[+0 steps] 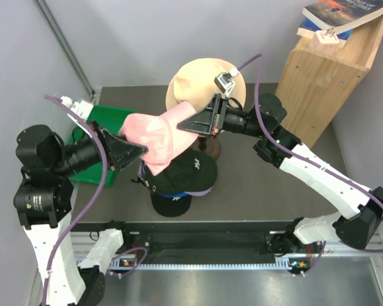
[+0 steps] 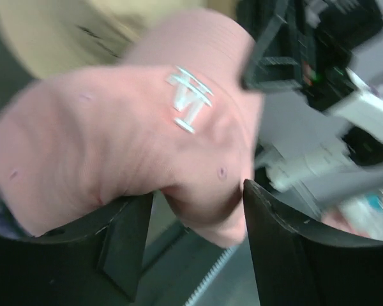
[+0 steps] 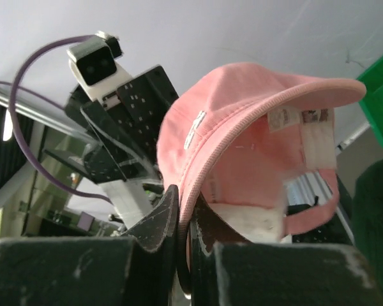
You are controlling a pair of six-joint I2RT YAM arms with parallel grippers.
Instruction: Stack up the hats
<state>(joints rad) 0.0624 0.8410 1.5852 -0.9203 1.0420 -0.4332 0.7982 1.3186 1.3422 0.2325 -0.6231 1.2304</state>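
A light pink cap [image 1: 161, 135] hangs in the air between both grippers, above a black cap [image 1: 190, 172] that lies on a blue one [image 1: 176, 195]. My right gripper [image 1: 186, 125] is shut on the pink cap's rim; the right wrist view shows the edge [image 3: 198, 185] pinched between the fingers [image 3: 161, 213]. My left gripper [image 1: 139, 151] is open at the cap's other side. In the left wrist view the pink crown [image 2: 147, 127] bulges between the spread jaws and touches the right finger [image 2: 274, 242]. The magenta and lavender caps are hidden.
A beige wide-brimmed hat on a stand is behind the pink cap. A green bin [image 1: 101, 122] sits at the left by the left arm. A tall wooden box [image 1: 329, 73] with books [image 1: 341, 14] on top stands at the back right.
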